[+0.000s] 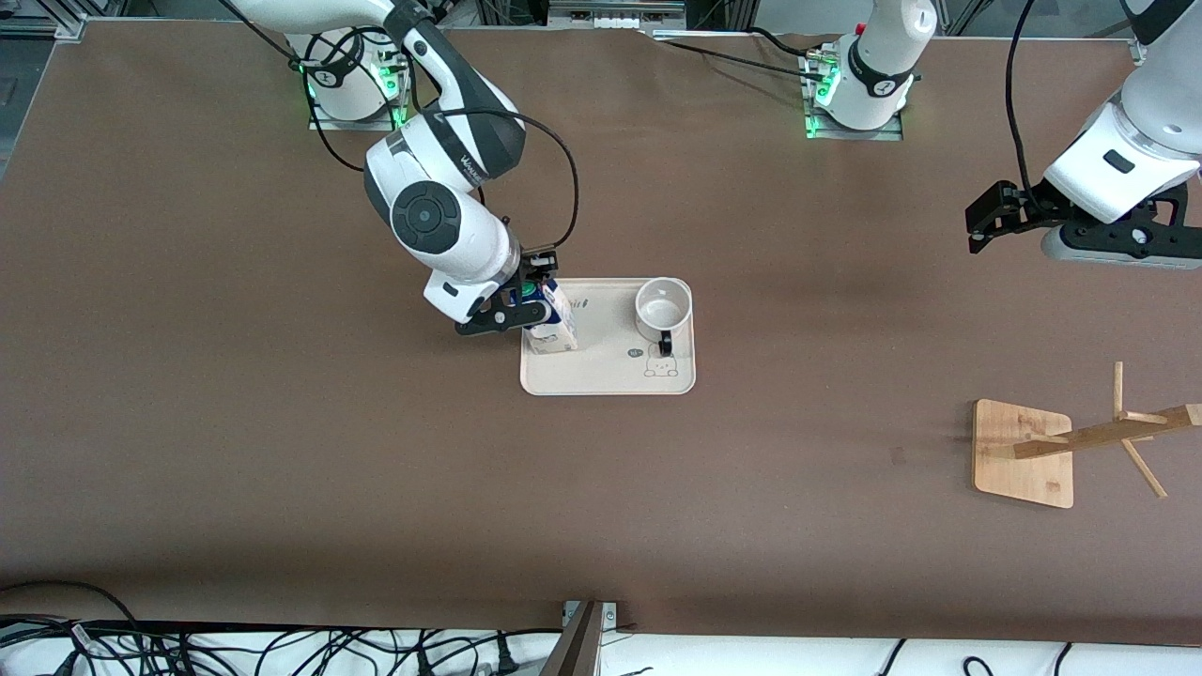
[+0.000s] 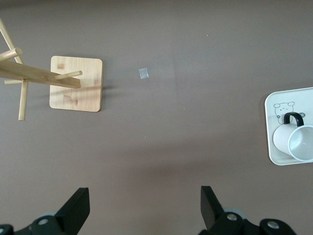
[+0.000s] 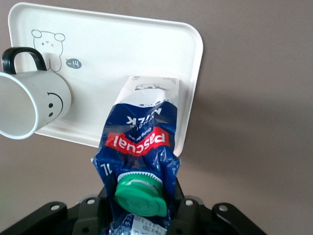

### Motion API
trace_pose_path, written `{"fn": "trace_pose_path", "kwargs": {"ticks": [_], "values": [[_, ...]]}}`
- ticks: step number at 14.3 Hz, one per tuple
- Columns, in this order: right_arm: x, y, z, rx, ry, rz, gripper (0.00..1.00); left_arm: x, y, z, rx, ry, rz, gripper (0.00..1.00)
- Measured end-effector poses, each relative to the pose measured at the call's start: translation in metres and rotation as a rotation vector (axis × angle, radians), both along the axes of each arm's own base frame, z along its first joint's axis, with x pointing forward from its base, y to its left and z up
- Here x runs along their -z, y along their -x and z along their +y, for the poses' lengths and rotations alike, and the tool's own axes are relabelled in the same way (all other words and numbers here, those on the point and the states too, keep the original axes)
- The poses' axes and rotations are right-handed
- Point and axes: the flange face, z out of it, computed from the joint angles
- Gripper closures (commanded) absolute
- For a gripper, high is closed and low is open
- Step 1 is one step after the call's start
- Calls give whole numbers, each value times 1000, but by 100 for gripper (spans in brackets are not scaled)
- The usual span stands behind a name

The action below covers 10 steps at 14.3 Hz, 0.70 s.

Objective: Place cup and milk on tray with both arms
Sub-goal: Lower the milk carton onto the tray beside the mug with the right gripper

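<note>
The beige tray lies at the table's middle. The white smiley cup stands on it, at the corner toward the left arm's end and the robots' bases. The blue and white milk stands on the tray's edge toward the right arm's end. My right gripper is shut on the milk's top. In the right wrist view the milk with its green cap sits between the fingers of the right gripper, with the cup and tray beside it. My left gripper waits open and empty over the table at the left arm's end, and it also shows in its own wrist view.
A wooden stand with a square base and slanted pegs is at the left arm's end, nearer the front camera than the left gripper. It also shows in the left wrist view. A small patch of tape lies on the brown table beside it.
</note>
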Motion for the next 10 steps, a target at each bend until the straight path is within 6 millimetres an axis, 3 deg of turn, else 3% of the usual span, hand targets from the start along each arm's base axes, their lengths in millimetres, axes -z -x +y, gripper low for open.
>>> {"fn": "trace_pose_path", "kwargs": {"ticks": [1, 7, 10], "values": [[3, 0, 0, -2, 2, 5, 0, 0, 0, 0, 0, 0, 0, 0], [35, -7, 3, 10, -7, -4, 0, 0, 0, 1, -3, 1, 0, 0], [34, -11, 9, 10, -24, -25, 0, 0, 0, 1, -3, 1, 0, 0]]}}
